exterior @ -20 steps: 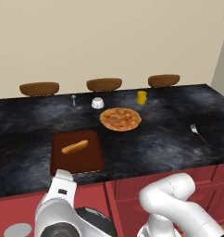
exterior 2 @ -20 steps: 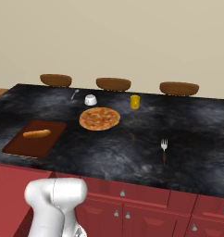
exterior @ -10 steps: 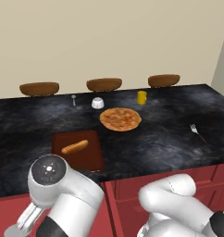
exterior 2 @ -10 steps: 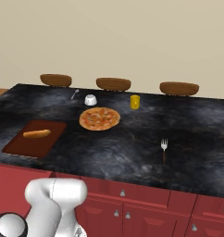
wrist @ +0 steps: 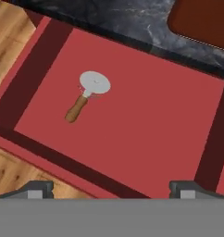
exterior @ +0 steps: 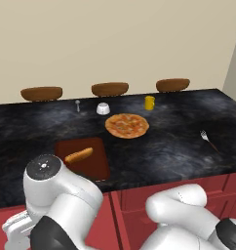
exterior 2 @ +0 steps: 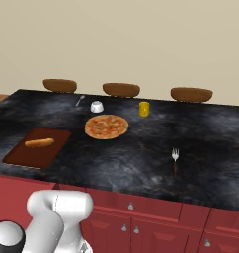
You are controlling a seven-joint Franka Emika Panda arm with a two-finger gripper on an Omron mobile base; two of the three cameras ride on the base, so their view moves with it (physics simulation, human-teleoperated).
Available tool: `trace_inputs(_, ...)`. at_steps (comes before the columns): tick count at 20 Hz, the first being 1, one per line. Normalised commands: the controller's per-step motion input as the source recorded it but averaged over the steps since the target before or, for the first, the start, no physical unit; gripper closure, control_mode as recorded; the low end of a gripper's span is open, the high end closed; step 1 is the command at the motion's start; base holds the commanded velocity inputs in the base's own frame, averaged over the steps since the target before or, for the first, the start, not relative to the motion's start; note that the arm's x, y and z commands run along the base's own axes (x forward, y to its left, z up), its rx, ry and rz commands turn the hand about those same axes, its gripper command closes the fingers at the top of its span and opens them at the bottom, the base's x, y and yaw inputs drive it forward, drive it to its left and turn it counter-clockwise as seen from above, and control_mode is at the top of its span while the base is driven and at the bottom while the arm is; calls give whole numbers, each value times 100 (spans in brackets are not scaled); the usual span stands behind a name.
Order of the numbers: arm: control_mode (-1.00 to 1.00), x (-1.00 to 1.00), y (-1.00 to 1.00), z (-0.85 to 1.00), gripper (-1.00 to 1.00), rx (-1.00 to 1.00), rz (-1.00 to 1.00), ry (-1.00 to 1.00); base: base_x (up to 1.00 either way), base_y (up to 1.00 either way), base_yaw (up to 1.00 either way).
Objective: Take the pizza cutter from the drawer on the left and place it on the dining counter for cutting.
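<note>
The bench [exterior: 37, 127] stretched long and black. Below its edge the drawer [wrist: 132, 120] stood pulled out, the arm bent down over it, gripper [wrist: 111, 187] spread wide. The pizza cutter [wrist: 87, 95] lay near the drawer's left edge.

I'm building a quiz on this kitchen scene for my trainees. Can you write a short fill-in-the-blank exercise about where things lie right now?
1. The pizza cutter lies inside the open ____.
2. On the dining counter, the pizza sits between the cutting board and the ____.
3. The long bread roll rests on the ____.
4. The gripper hangs above the drawer with its jaws ____.

Missing words: drawer; fork; cutting board; open
</note>
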Motion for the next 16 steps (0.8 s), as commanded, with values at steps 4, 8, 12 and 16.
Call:
trace_inputs(4, -100, 0, 0, -20, -100, 1, -35, 4, 0, 0, 0)
trace_inputs(8, -100, 1, 0, -7, -100, 6, -29, 10, 0, 0, 0)
trace_inputs(12, -100, 22, 0, 0, -100, 1, -23, 13, 0, 0, 0)
trace_inputs(16, -100, 32, 0, 0, -100, 0, -9, 6, 0, 0, 0)
